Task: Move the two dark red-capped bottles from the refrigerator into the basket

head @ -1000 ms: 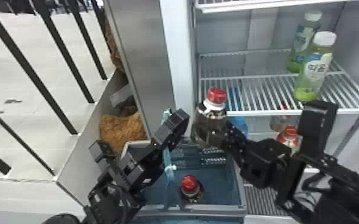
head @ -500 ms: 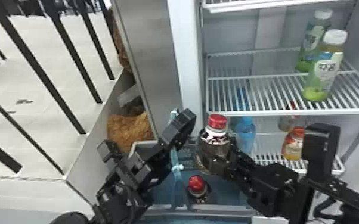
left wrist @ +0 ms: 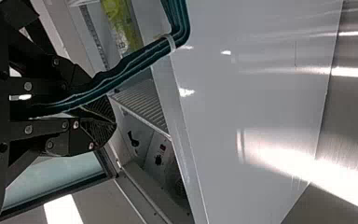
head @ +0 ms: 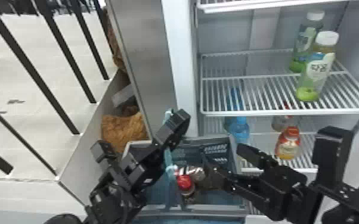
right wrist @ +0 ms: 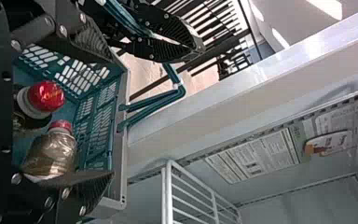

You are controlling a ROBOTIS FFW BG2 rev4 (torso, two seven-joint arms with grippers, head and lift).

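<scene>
Looks like the release step, with both dark bottles [right wrist: 51, 156] inside the basket [head: 214, 207], right fingers [right wrist: 93, 42] spread and left fingers [left wrist: 84, 135] closed on its handle [left wrist: 135, 58]; next, ease the right fingers out of it.

Wire shelf [head: 277, 112] with white-capped bottles [head: 317, 70], basket [right wrist: 121, 163] with red-capped bottles [right wrist: 53, 151]

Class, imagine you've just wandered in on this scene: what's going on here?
A robot is putting drinks from a refrigerator into a basket. Its left gripper is closed on the basket's handle. The right gripper is at the basket with its fingers apart. Two dark red-capped bottles are inside, one beside the other, which is tilted.
</scene>
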